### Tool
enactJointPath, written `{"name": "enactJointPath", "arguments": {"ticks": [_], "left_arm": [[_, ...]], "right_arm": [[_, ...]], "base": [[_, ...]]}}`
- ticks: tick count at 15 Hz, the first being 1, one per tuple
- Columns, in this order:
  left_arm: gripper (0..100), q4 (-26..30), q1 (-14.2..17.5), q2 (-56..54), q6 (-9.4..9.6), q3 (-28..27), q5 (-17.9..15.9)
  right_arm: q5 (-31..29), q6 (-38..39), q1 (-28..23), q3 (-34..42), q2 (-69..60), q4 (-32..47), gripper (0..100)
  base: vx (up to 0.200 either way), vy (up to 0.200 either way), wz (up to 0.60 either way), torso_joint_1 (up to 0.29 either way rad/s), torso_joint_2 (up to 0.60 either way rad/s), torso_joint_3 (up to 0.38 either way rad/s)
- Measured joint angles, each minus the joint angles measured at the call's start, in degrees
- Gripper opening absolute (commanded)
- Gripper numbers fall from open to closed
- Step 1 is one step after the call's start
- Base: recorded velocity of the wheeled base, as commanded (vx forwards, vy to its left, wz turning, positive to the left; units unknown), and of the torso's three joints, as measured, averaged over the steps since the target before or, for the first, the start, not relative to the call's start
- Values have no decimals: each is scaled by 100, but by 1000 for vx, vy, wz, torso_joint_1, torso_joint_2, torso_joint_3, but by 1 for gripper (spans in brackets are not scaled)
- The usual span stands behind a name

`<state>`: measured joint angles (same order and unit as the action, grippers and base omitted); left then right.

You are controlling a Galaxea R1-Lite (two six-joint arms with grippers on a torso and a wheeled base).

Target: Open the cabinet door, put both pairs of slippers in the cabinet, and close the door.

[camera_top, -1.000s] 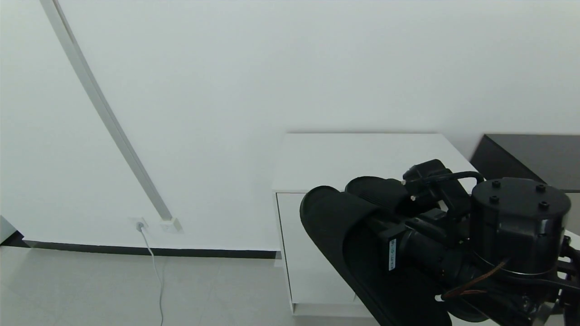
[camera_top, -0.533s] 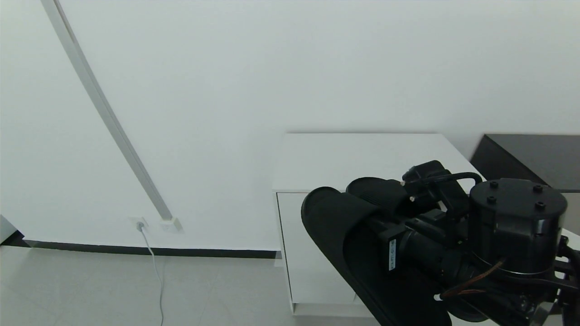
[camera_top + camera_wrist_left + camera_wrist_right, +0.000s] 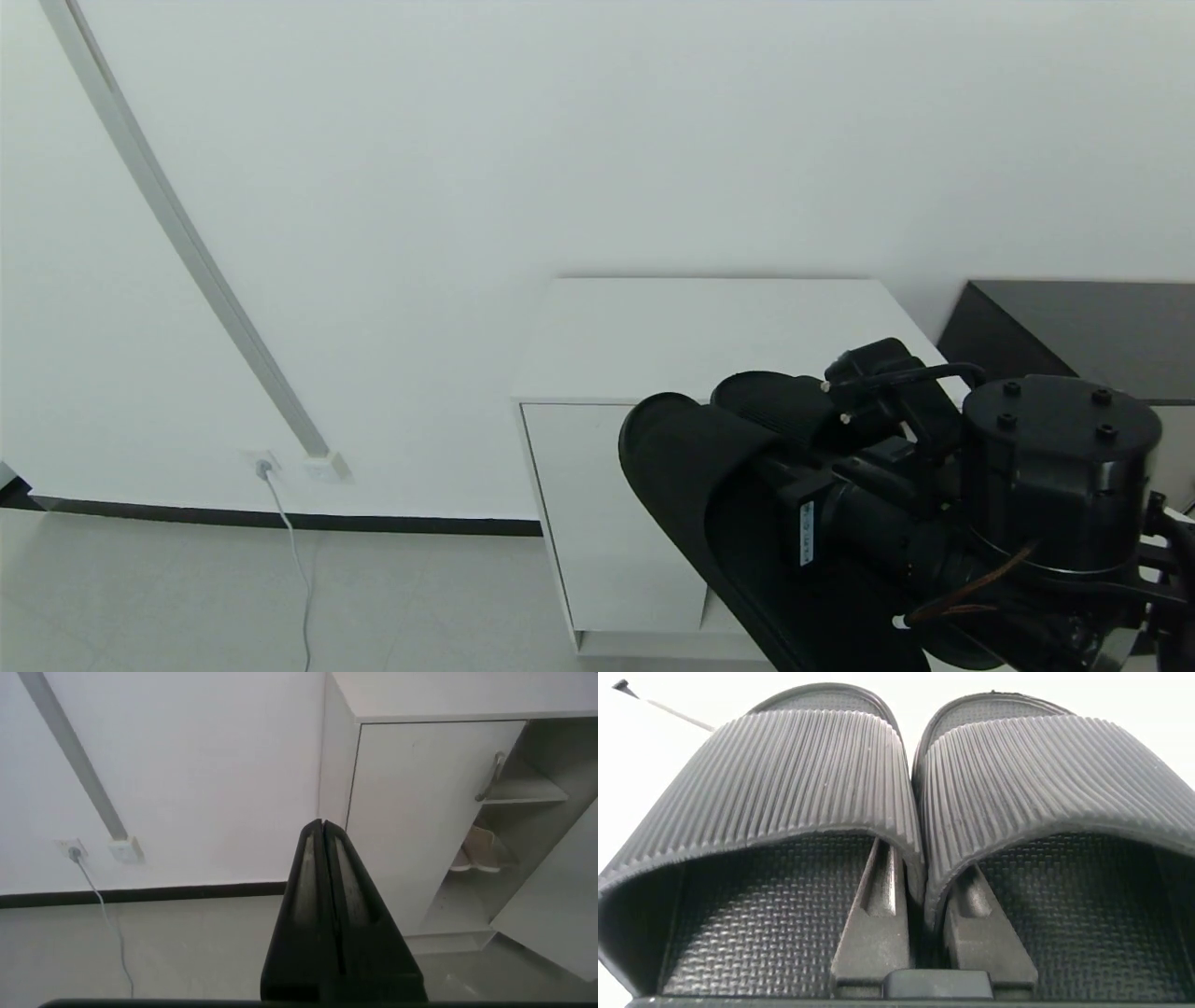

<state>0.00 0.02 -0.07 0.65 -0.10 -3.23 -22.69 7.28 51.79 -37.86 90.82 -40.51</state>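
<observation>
Head view, shift: the whole picture is slid left against the earlier frames, so the camera is turned and the cabinet (image 3: 691,327) is unmoved; the black slippers (image 3: 700,485) are carried just ahead of the right jaws.
Left wrist, left gripper (image 3: 322,833): jaws are pressed together, empty; beyond them the cabinet is opened, a light pair (image 3: 481,849) shelved.
Right wrist, right gripper (image 3: 924,873): the slippers' inner walls are pinched between the jaws.
Meaning: the second pair is judged en route; the door is not yet closed.
</observation>
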Motion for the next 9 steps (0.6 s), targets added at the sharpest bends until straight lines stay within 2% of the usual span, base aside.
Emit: {"name": "enactJointPath", "arguments": {"ticks": [9], "left_arm": [[0,0,5,0,-2,0,0]], "right_arm": [[-5,0,-33,168,110,-32,0]], "base": [[0,-200,0,2,2,3]]}}
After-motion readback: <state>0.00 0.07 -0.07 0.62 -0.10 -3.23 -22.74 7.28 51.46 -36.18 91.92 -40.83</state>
